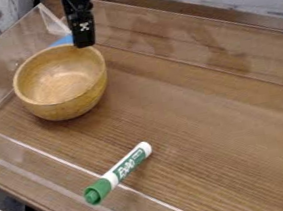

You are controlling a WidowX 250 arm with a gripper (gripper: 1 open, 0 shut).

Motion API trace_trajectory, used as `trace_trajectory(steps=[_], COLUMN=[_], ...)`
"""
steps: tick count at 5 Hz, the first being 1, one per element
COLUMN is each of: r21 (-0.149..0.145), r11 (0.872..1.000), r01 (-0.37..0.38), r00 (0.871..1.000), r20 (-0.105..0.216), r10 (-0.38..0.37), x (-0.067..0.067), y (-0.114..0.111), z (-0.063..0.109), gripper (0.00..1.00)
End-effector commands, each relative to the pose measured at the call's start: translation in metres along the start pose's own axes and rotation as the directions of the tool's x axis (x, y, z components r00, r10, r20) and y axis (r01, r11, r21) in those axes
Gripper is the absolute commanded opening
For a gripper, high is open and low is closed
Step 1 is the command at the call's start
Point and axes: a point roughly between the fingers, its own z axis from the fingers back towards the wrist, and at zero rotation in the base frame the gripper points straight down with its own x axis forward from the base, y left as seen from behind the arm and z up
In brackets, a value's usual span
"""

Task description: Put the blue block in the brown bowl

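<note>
Gripper (82, 36): hangs in the upper left of the frame, pointing straight down, just behind the far rim of the bowl.
Fingers: spread wide and holding nothing. The dark body hides most of them, so the gap itself barely shows.
Why it hangs there: it looks lined up to drop onto the block from above, and spread fingers suit a grasp not yet made.
Blue block (61, 39): upper left of the frame, on the tabletop just left of the gripper and behind the bowl. Only a small patch of bright blue shows; the rest is covered by the gripper and by glare.
Block's pointing: cannot tell. Too little of it shows to read which way its faces turn, and a cube-like piece has no clear long axis anyway.
Brown bowl (64, 108): left of the frame, upright, mouth open to the top and empty, near the block, so the carry should be short.
Marker pen (119, 174): lower middle of the frame, lying flat, green cap toward the lower left, well apart from the bowl.
Tabletop (227, 114): wood grain, bordered by clear walls.
Stage: judged as the approach, before any grasp.
</note>
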Motion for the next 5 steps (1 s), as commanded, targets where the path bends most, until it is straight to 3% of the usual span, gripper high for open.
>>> trace_trajectory(steps=[1,5], r21=[0.078,0.11], r11=[0.997,0.992], r01=[0.017,0.064], r00=[0.999,0.995], r20=[0.029,0.064], r10=[-0.019,-0.072], x=[-0.004,-0.015], y=[0.019,0.052], z=[0.014,-0.005], gripper=[1.0,1.0])
